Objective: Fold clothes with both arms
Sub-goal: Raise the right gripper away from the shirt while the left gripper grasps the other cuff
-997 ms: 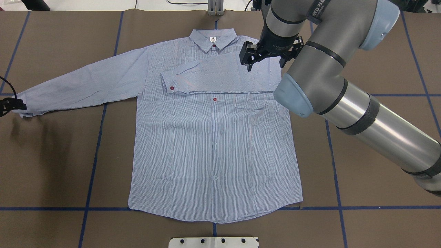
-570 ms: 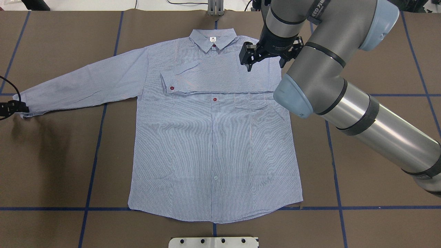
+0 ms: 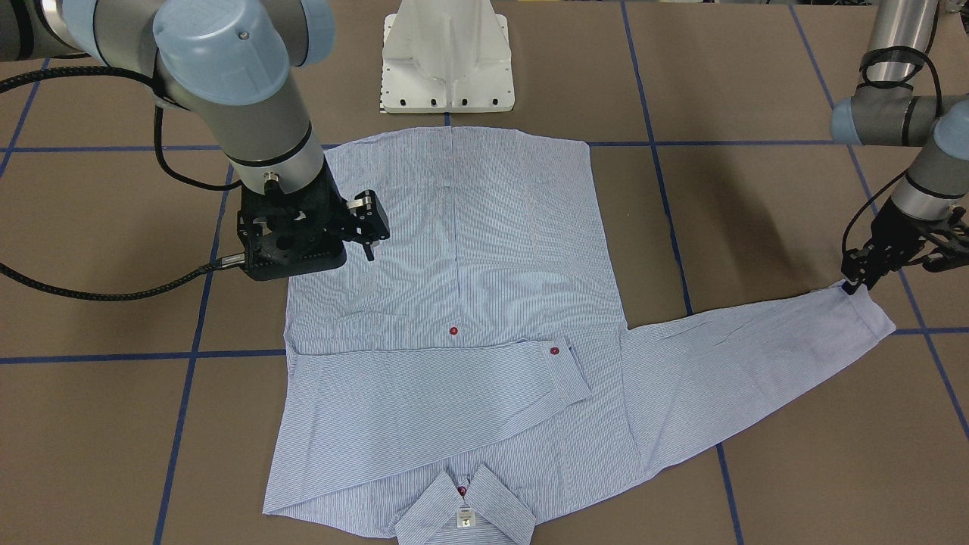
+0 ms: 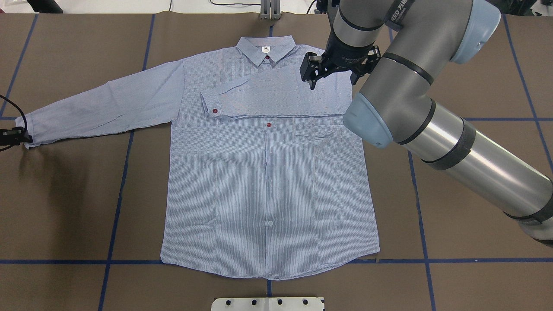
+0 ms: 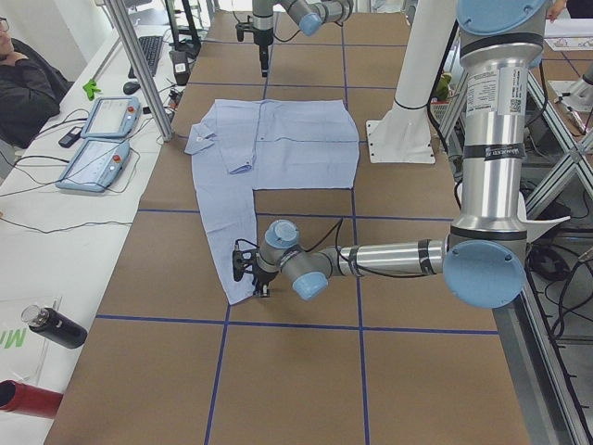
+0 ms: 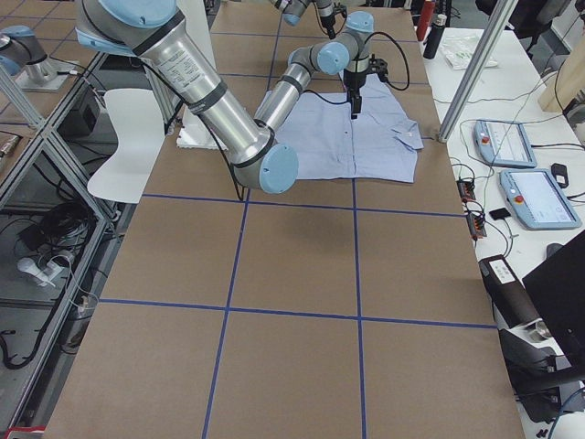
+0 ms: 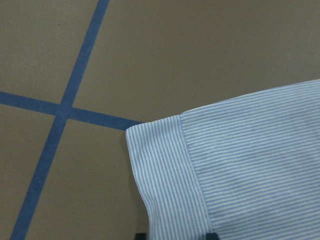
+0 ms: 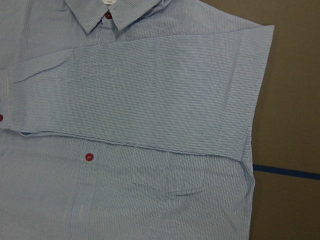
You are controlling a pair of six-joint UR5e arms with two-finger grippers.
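Cuff (image 7: 165, 180) of the outstretched sleeve (image 4: 103, 103) lies flat on the brown counter (image 4: 65, 207) at the far left of the overhead view. The left arm (image 3: 920, 182) has its jaws right at that cuff's edge, tips apart with the striped cloth between them. Next comes the shirt (image 4: 268, 185), spread face up in the middle of the counter, collar (image 4: 265, 47) away from the robot. Its other sleeve (image 4: 276, 93) is folded flat across the chest. Over the shoulder end of that fold hangs the right arm (image 4: 402, 86), jaws wide apart and holding nothing.
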